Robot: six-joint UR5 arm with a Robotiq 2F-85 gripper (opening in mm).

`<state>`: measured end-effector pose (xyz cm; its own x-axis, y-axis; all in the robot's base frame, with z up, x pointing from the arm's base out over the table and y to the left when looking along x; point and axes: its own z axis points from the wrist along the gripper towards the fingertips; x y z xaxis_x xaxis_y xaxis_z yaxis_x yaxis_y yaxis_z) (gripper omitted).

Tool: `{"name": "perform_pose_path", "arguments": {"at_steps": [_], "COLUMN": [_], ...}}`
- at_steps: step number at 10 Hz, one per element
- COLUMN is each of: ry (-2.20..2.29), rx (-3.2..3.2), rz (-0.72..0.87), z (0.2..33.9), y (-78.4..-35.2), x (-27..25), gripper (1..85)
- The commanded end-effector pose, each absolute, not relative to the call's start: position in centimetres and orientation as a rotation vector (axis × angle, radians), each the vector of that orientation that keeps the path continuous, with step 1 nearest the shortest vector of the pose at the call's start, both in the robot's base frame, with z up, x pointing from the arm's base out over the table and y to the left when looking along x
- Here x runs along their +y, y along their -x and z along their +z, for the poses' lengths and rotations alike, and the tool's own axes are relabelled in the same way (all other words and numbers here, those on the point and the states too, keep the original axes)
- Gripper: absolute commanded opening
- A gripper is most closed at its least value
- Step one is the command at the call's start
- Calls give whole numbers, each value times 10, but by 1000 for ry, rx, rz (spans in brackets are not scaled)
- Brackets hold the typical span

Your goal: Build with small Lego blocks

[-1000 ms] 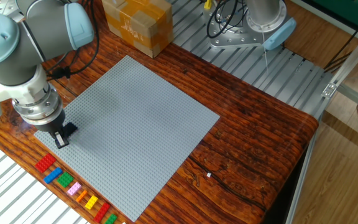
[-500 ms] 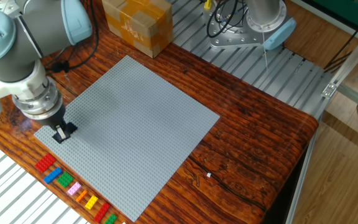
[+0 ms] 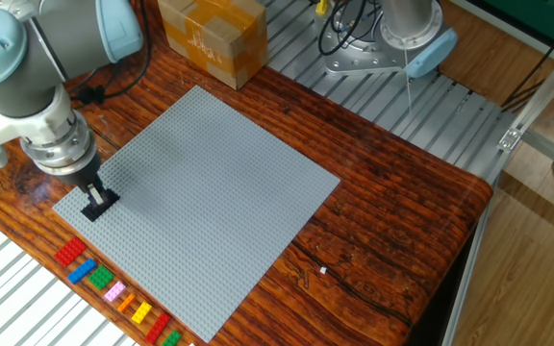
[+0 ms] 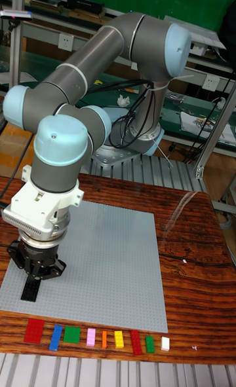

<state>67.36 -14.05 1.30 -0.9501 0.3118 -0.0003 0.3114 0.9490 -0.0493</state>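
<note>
The hand (image 3: 93, 195) points down over the near-left corner of the grey baseplate (image 3: 210, 192), and its fingers are shut on top of a black Lego block (image 4: 29, 289). The block lies flat on the baseplate, close to the plate's left edge. In the tall fixed view the hand (image 4: 36, 274) sits directly over the block and hides part of it.

Next to the plate, along its front edge, the other small Lego blocks lie in one row on the wooden surface (image 3: 392, 211). From the left they are a red block (image 4: 34, 330), a blue block (image 4: 56, 337), a green block (image 4: 71, 334), a pink block (image 4: 90, 337), a thin orange block (image 4: 103, 339), a yellow block (image 4: 118, 339), a second red block (image 4: 136, 342), a small green block (image 4: 150, 344) and a white block (image 4: 165, 343). They do not touch each other.

The big grey arm (image 4: 98, 53) bends over the plate from behind and covers part of the far-left side. At the far corner of the surface stands a brown cardboard box (image 3: 212, 38). The base of the arm (image 3: 392, 43) stands on the metal rails behind the surface.
</note>
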Motion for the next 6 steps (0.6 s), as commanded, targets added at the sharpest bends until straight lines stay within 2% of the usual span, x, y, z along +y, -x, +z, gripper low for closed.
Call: {"name": "perform_pose_path", "arguments": {"at_steps": [1, 6], "ry": [488, 501], "rx": [-3101, -3103], "rz": [55, 45], "z": [13, 14], "y": [-673, -676], "x": [-142, -137], "gripper": [10, 10]}}
